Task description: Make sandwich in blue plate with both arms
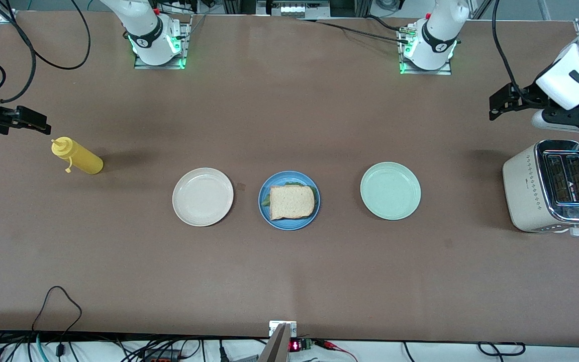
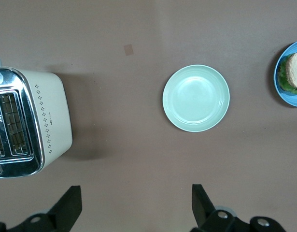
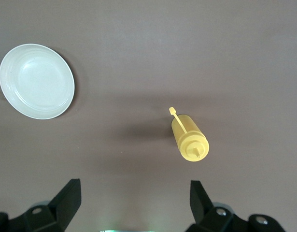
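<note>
Evidently assembled: the sandwich [image 1: 292, 202] sits on the blue plate [image 1: 264, 207] (lettuce peeking out). Left gripper [image 2: 136, 208] over the tabletop [image 1: 289, 271] by the toaster [image 1: 551, 186] and right gripper [image 3: 134, 205] near the yellow bottle [image 1: 78, 157] both hang spread and empty; best to keep clear.

- The sandwich [image 1: 292, 202] is seen lying flat on the blue plate [image 1: 274, 218]. A pale tan square bread slice with a darker crust is shown on top, and crinkled green lettuce is glimpsed at its edges. A lower slice cannot be made out.
- The blue plate is found at the middle of the table, round, shallow and medium blue. It is set between a cream-white plate [image 1: 202, 196], toward the right arm's end, and a pale mint-green plate [image 1: 390, 190], toward the left arm's end, apart from both.
</note>
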Controlling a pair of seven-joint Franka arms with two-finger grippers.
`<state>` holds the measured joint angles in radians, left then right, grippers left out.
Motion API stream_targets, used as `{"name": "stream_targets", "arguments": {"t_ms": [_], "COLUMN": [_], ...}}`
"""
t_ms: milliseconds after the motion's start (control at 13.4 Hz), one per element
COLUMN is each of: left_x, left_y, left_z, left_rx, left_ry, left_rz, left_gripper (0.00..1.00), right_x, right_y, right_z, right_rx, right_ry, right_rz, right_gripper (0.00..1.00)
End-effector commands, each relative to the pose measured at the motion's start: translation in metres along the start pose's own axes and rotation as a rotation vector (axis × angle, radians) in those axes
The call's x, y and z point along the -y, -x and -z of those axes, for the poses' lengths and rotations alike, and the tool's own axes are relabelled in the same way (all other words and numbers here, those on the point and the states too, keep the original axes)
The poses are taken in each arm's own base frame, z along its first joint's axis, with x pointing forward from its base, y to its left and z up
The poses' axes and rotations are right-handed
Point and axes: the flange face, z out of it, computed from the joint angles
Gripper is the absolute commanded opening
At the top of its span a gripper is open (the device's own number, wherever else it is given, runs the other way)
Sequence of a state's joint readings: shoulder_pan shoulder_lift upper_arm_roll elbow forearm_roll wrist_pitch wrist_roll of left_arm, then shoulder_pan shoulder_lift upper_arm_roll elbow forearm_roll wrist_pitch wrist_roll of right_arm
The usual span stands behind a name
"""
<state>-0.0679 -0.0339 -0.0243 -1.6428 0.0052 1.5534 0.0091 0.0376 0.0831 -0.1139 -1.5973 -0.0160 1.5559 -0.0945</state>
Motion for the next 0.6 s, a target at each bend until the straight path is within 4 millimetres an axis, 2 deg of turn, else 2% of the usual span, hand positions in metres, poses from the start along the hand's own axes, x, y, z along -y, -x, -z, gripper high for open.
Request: {"name": "stream_targets", "arguments": {"t_ms": [0, 524], "left_x": [-0.0019, -0.0014], "left_y": [0.0017, 0.0009], "left_z": [0.0056, 0.0058], "left_rx": [-0.008, -0.011], "left_ry": [0.004, -0.001], "left_rz": [0.002, 0.002], "left_gripper": [1.00, 1.00], "right_x": [-0.0027, -0.0006], "right_y": [0.0028, 0.0020], "right_z": [0.0007, 0.0001], "right_rx": [0.000, -0.001], "right_ry": [-0.004, -0.006], "right_rz": [-0.010, -0.013], "right_gripper": [1.00, 1.00]}}
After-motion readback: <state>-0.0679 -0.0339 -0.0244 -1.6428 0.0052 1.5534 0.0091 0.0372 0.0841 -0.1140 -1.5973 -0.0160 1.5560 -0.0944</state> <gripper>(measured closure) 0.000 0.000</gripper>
